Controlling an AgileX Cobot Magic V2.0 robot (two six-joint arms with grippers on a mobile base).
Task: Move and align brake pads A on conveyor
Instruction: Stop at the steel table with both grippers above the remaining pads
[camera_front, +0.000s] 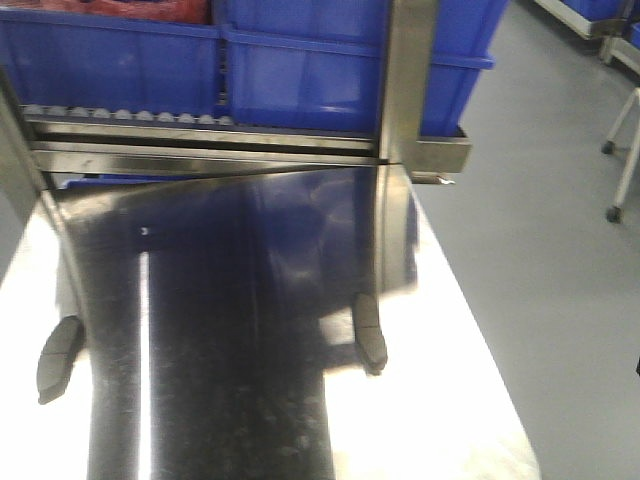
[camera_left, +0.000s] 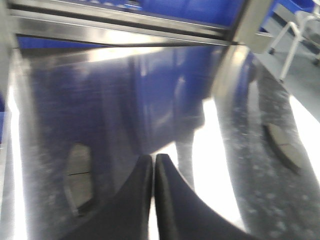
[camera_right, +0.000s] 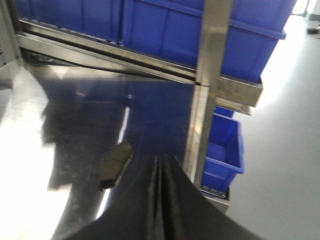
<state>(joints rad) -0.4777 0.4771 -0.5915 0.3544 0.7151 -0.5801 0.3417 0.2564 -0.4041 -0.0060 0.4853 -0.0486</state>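
**Brake pads A — two sighted on steel table, none gripped**

Found lying flat on the shiny steel table (camera_front: 470, 420), well apart: left pad (camera_front: 60, 355) near the table's left edge, right pad (camera_front: 372, 330) right of centre. Sighted only two of the four. Found the conveyor in every view.

Noted left gripper (camera_left: 152, 159) with fingers pressed together, empty, hanging above the table between the two pads. Noted right gripper (camera_right: 161, 161) closed up likewise, holding nothing, with the right pad just to its left.

Judged to be the approach for a first pick. Recommend opening the fingers before descending, straddling the pad across its narrow width near the middle groove, closing squarely to prevent twisting, and lifting clear before travelling. Expect a low pad on polished steel to skid if nudged by a fingertip.

Recorded steel roller conveyor (camera_front: 200, 140) across the far end, carrying blue bins (camera_front: 110, 60). Flagged its upright post (camera_front: 405, 80) beside the right arm's working space — an obstruction to steer around. Noted glare, reflections and blurred wrist views hampering any reading of pad edges.
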